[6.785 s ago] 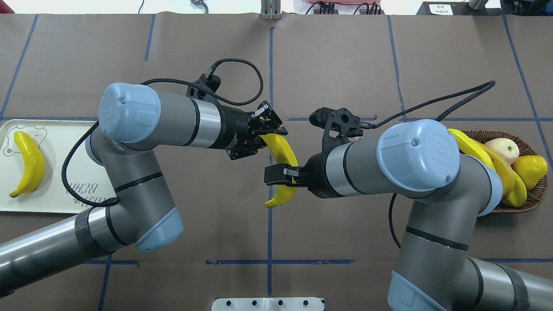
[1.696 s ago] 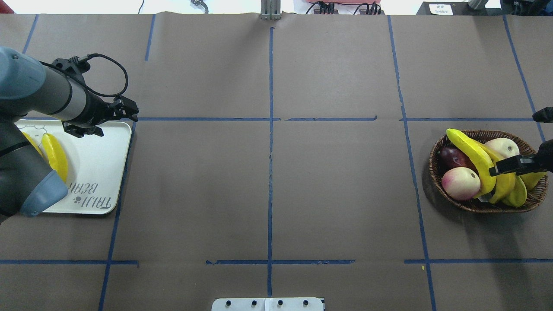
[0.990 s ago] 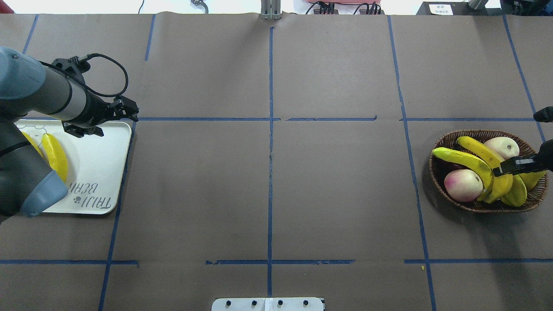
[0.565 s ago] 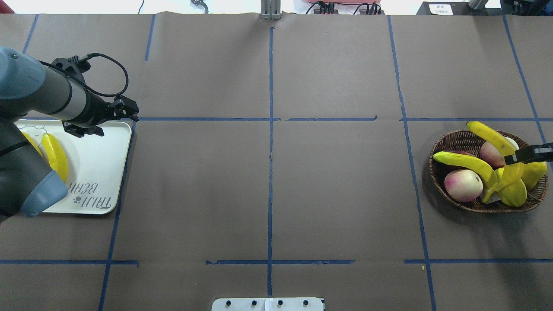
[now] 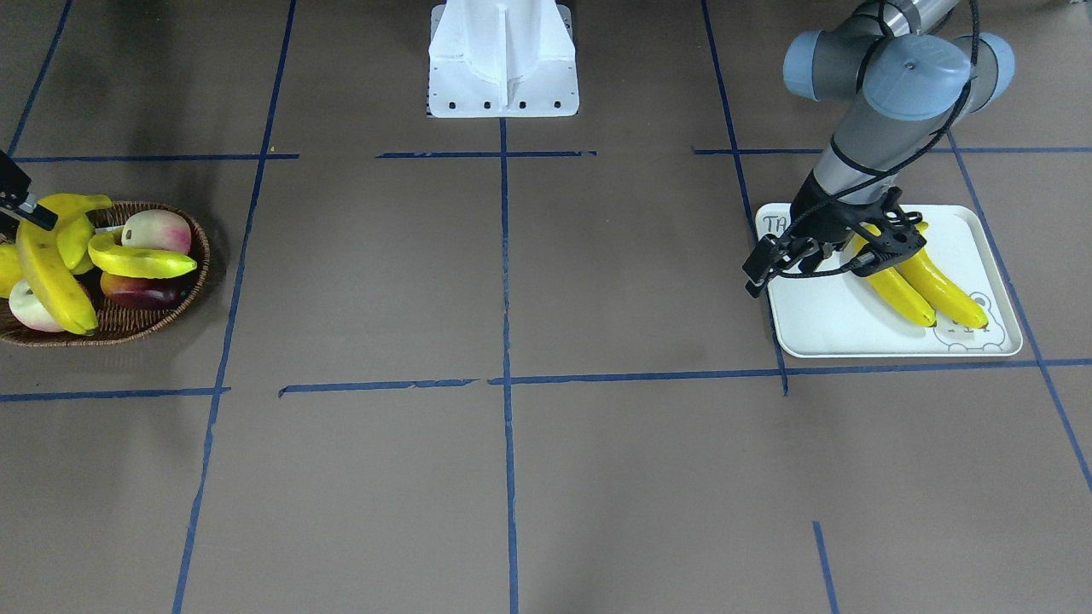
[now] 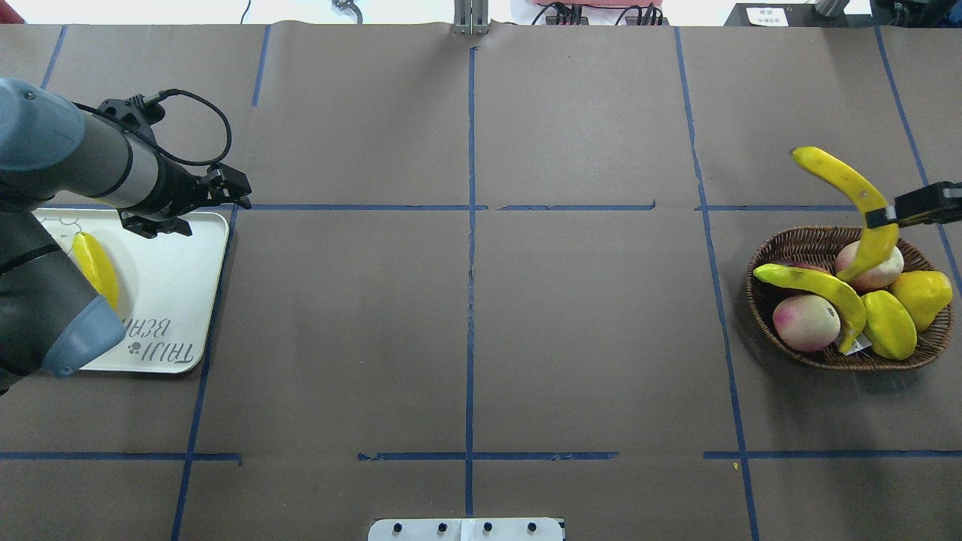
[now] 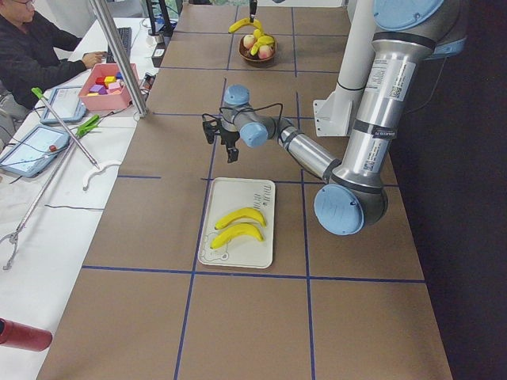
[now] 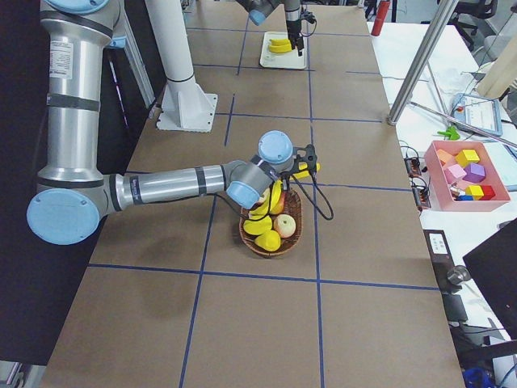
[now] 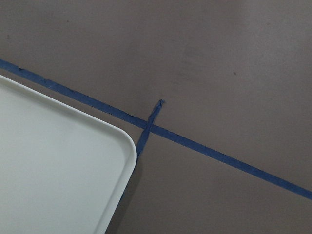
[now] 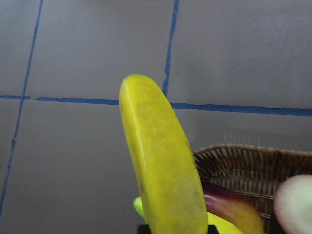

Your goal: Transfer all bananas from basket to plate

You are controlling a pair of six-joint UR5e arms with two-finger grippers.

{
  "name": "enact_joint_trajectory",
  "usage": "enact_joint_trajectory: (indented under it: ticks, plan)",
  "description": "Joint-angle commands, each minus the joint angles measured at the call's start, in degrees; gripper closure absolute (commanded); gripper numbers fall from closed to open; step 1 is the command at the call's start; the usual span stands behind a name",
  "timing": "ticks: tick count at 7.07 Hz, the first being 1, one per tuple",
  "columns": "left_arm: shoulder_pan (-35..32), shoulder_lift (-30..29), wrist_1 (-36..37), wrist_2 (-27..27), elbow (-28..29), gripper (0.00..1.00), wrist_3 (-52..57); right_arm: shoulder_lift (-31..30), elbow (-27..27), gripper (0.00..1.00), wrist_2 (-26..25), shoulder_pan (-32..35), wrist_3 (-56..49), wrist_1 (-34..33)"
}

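Worktop (image 6: 466,315): brown paper cover, gridded with blue tape lines (image 6: 470,225). Basket (image 6: 827,362): oval wicker, at the robot's right end of the worktop. Right gripper (image 6: 878,219): closed on the held banana (image 6: 842,180), gripping it past its middle. This banana is raised over the basket's far rim, one tip reaching out beyond the rim over the worktop and the other pointing down toward a peach (image 6: 875,264); whether that tip touches the fruit cannot be told. The right wrist view shows the held banana close up with the basket's rim beneath it. Second banana (image 6: 815,282): lies in the basket, curved across the near peach (image 6: 806,321) and a dark red fruit (image 5: 141,294). Also in the basket: starfruit (image 6: 889,334), rounded yellow fruit (image 6: 923,293). Plate (image 6: 176,293): white, rectangular, grey lettering, at the robot's left end of the worktop, well apart from the basket. Two bananas (image 5: 896,294): side by side on the plate, near its bear drawing; the overhead view shows only one, the left arm covering the other. Left gripper (image 6: 197,208): fingers spread wide, holding nothing, above the plate's far corner on the side toward the worktop's middle. Left side view: a seated person (image 7: 32,47) at an adjoining desk; a pink box (image 7: 107,83) of coloured blocks.
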Motion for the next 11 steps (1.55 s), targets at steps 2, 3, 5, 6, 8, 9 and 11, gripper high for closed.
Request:
enact_joint_trajectory:
  ticks: [2,3,5,6,8,9,11]
  plan:
    - [3.5,-4.3,-9.8,-0.2,0.3,0.00,-13.4,15.3,0.1,1.00,-9.7,-14.5,20.6,-0.9]
    - [4.5,-4.3,-17.3,-0.2,0.3,0.01,-18.1,18.0,0.3,1.00,-13.4,-18.7,23.9,-0.8]
    - [5.3,-5.6,-29.2,-0.2,0.6,0.01,-28.6,21.5,1.9,0.99,-21.8,-26.7,29.5,-0.3]
    - [7.0,-9.5,-29.1,0.1,1.8,0.01,-32.0,22.1,2.3,0.99,-24.9,-29.8,29.6,-0.3]
    - [9.6,-15.0,-28.8,0.5,5.4,0.01,-33.2,25.4,2.4,0.99,-31.8,-35.1,31.5,-1.0]
    - [9.7,-16.9,-28.7,0.5,7.4,0.01,-33.3,25.7,2.5,0.99,-33.9,-36.9,31.5,-1.0]
    - [10.7,-19.3,-28.8,1.6,9.5,0.01,-35.2,26.4,2.7,0.99,-39.1,-40.2,31.5,-1.0]
